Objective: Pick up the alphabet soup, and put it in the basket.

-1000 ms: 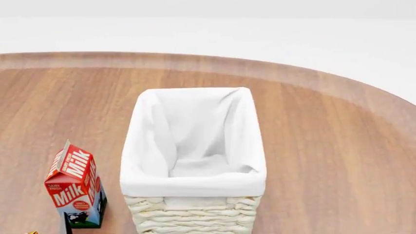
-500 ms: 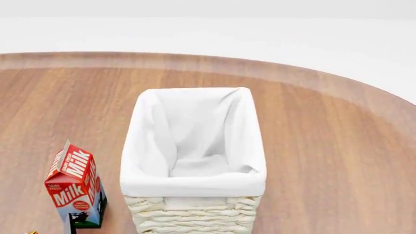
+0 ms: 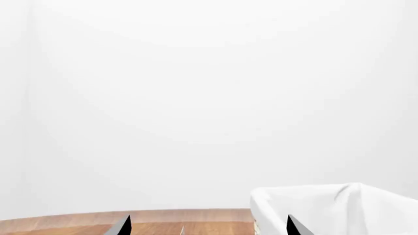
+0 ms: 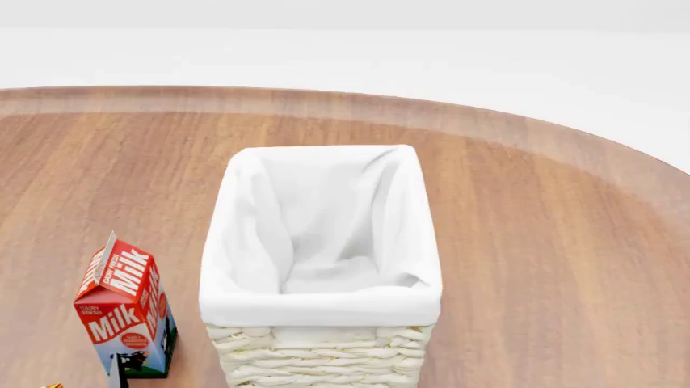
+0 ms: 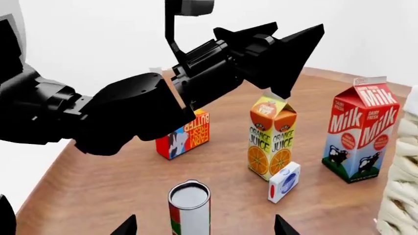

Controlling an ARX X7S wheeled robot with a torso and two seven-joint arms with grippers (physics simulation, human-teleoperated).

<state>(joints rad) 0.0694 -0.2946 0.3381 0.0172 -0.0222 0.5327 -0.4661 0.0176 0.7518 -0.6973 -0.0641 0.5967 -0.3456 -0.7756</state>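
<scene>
The cream-white woven wicker basket with white cloth lining (image 4: 320, 311) sits low in the centre of the head view, mouth up, ready to receive. That view shows no arms. The wrist views do: the left gripper (image 3: 207, 227) and the right gripper (image 5: 203, 227) both have their jaws spread wide and empty. Only the right wrist view shows a small silver-topped can (image 5: 189, 208), between the right gripper's tips. Its label looks red and green, so I judge the alphabet soup is out of every view.

Since a second ago only a dark sliver at the table's (image 4: 561, 242) near edge, just beside the milk carton (image 4: 121, 311), has changed, shifting slightly but still thin and dark (too little shows to name it).
</scene>
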